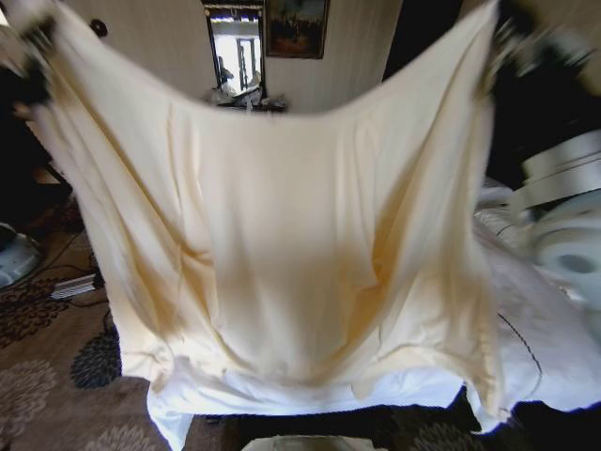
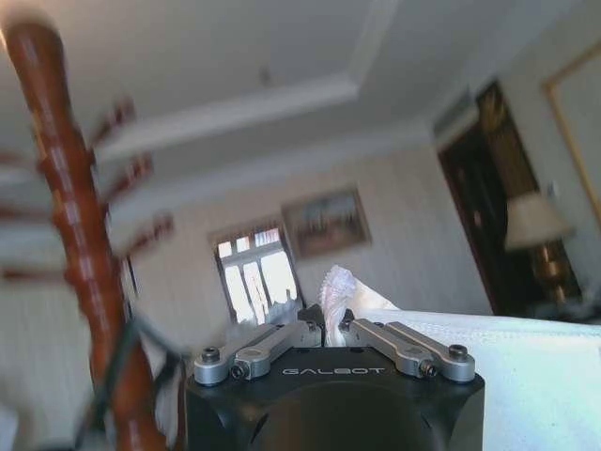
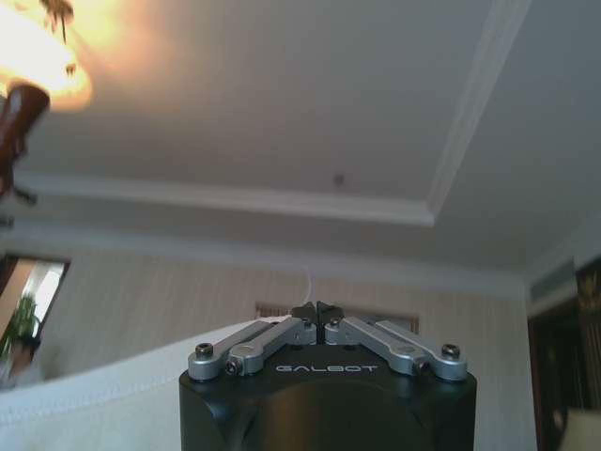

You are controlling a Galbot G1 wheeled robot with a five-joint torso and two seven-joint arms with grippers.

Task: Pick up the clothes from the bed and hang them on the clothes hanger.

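From the head view the shirt (image 1: 282, 254) hangs spread wide like a curtain, pinned at its two upper corners and sagging in the middle, its lower edge dangling low over the patterned carpet (image 1: 47, 376). The left gripper (image 1: 36, 56) holds the corner on the left, the right gripper (image 1: 512, 42) the corner on the right — both blurred there, so the grip itself is hard to read. The cloth hides most of the room; the white bed (image 1: 535, 329) shows only past its right edge and below its lower edge, with a framed picture (image 1: 296, 26) on the wall above.

The wrist views give what the head view cannot. In the left wrist view the left gripper (image 2: 331, 324) has its jaws closed on a bunched tuft of fabric, the shirt (image 2: 488, 376) stretching away beside it — and a turned wooden coat stand (image 2: 80, 244) rises close by. In the right wrist view the right gripper (image 3: 319, 312) is pinched together on a thin edge of the shirt (image 3: 84, 404), under a plain ceiling with a lit lamp (image 3: 42, 56).
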